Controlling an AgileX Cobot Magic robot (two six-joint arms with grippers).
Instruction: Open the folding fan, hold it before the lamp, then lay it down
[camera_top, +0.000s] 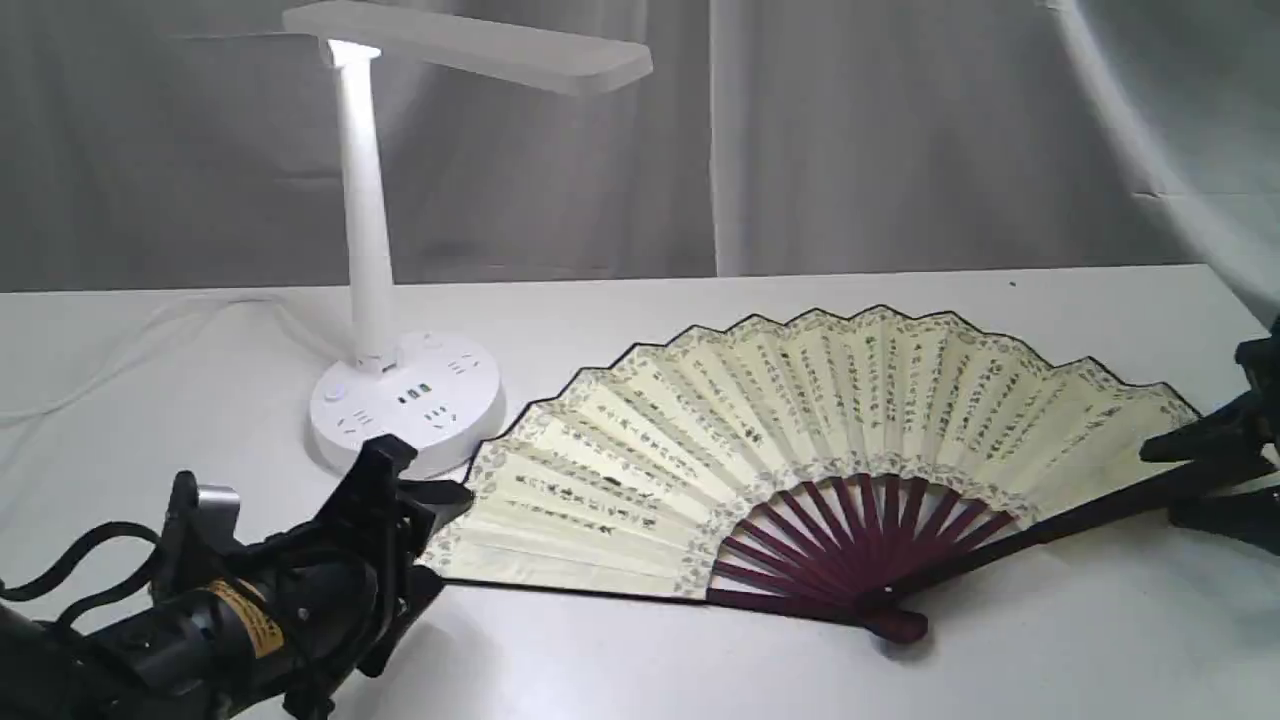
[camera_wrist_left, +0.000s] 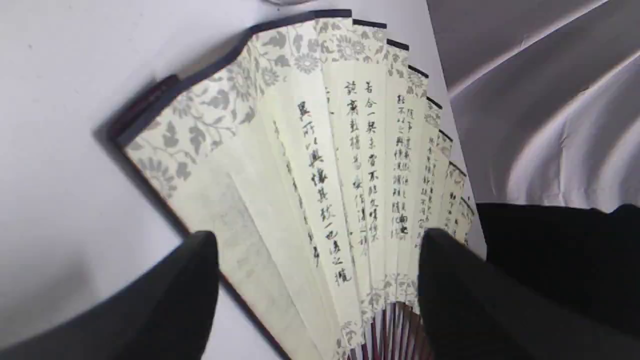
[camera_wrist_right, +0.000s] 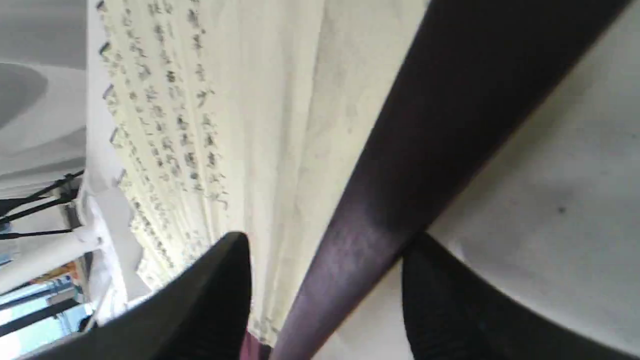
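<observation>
We find the fan (camera_top: 760, 420) spread flat on the table (camera_top: 1000, 660), just right of the lamp (camera_top: 365, 250) base. Its pivot is on the near side and its long axis runs left to right. The right gripper (camera_top: 1165, 485) sits low at the fan's right end, fingers apart on either side of the dark guard (camera_wrist_right: 425, 125); we see no clamp on it. The left gripper (camera_top: 440, 540) sits low at the fan's left edge, fingers wide apart, holding nothing. Both arms reach in close to the table. We judge the laying-down done. The right arm should withdraw rightward, along the guard, to avoid dragging it.
</observation>
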